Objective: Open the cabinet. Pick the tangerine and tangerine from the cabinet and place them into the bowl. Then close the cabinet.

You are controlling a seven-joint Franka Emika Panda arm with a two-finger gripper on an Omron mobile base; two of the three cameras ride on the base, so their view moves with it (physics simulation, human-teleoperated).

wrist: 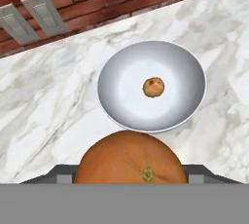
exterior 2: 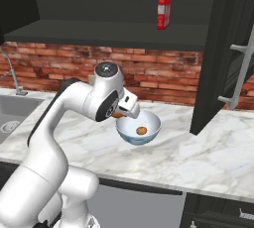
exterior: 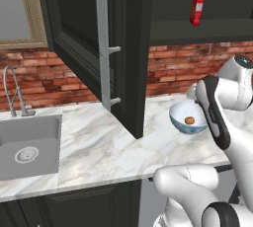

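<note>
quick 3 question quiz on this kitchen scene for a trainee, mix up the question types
1. True or false: the bowl already has one tangerine in it.
2. Multiple choice: what is the pincer holding? A) the red carton B) a second tangerine C) nothing
3. Short answer: is the cabinet door open or shut?

Key
1. True. A small orange fruit lies on the white inside of the bowl.
2. B. In the hand view the held tangerine sits between the fingers, beside the bowl on the marble counter.
3. Open. The door with the silver bar handle swings out over the counter, and the red carton stands on the shelf inside.
</note>
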